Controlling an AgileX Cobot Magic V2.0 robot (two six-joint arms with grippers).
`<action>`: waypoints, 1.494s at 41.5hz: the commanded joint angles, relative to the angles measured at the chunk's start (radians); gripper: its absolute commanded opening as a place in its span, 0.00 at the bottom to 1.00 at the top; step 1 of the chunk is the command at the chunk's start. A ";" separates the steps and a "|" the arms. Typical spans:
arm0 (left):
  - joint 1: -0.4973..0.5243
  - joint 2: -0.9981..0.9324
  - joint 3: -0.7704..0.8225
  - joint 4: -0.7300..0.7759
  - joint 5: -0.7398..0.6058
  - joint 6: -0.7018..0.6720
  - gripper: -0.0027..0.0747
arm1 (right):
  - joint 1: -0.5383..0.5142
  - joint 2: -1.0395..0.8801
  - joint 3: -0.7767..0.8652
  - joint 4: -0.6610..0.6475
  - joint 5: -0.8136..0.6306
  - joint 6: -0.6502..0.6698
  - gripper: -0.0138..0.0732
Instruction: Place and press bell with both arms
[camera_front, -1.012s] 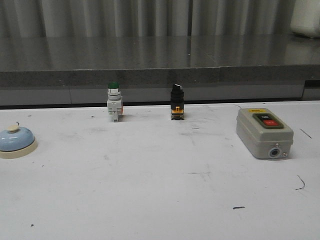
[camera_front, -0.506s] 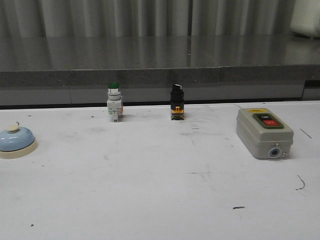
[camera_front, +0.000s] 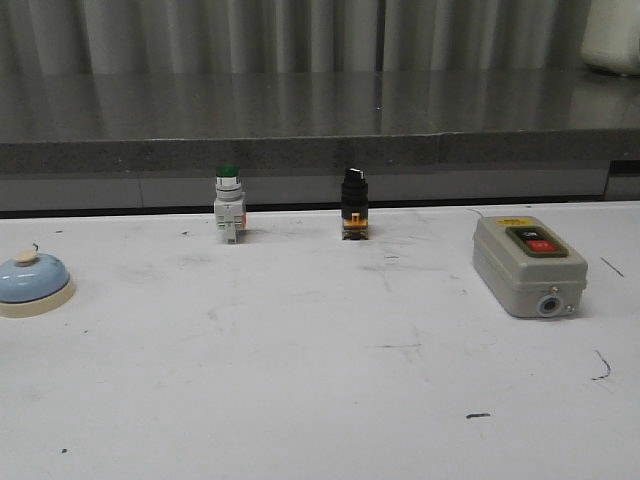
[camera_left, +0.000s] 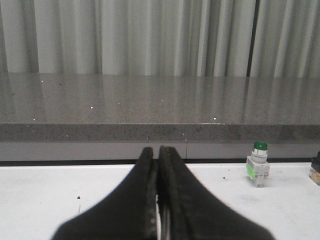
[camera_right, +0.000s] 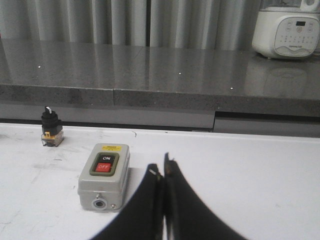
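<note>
1. The bell (camera_front: 33, 282) sits upright at the far left edge of the table (camera_front: 320, 380), well apart from everything else. Nothing touches it. You see it only in the front view; neither wrist camera has it in frame.

2. Risk: the bell is close to the table's left side. If you come in from the centre and nudge the dome instead of gripping the base, it likely slides further left, maybe off the edge.

3. Risk: the dome is smooth and rounded. A pinch high on it probably slips; go low on the cream base.

4. Risk: the green button (camera_front: 228, 214), black switch (camera_front: 353, 205) and grey box (camera_front: 528, 265) line the back and right. Watch you don't press the wrong one; the right arm faces the box (camera_right: 104, 176) directly.

5. Left gripper (camera_left: 158, 152): fingers pressed together, nothing between them, hovering above the table. It touches nothing. The green button (camera_left: 258, 170) is off to one side of it.

6. Right gripper (camera_right: 163, 172): fingers together with barely a slit, empty, clear of the box beside it.

7. You need to open the left fingers before any approach to the bell.
</note>
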 joint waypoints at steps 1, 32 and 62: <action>0.003 -0.016 -0.050 -0.025 -0.086 -0.001 0.01 | 0.001 -0.016 -0.084 -0.006 -0.036 0.000 0.08; 0.003 0.410 -0.754 -0.025 0.506 -0.001 0.01 | 0.001 0.419 -0.693 -0.017 0.405 0.000 0.08; 0.003 0.628 -0.650 -0.027 0.516 0.002 0.04 | 0.001 0.715 -0.692 -0.021 0.451 -0.001 0.19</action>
